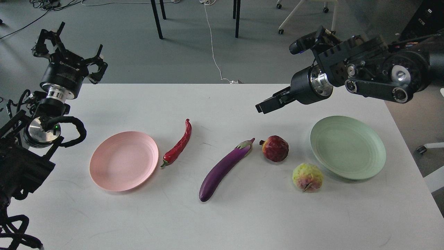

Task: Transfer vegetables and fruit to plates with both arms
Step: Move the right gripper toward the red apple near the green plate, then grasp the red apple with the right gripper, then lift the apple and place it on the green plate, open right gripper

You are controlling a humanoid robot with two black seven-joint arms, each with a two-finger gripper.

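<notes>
Your left claw hangs over the far left corner of the white table, fingers splayed wide and holding nothing, well apart from everything. Below it the pale pink ridged plate lies empty, with the wrinkled red chili pepper just beside its right rim, a short carry. In the middle the long glossy purple eggplant lies slanted, its cap near the dark red pomegranate. The bumpy yellow-green round fruit sits just beside the empty pale mint green plate. Your right claw points down-left above the pomegranate, empty; whether its fingers are spread you cannot tell. Nothing is on a plate yet.
</notes>
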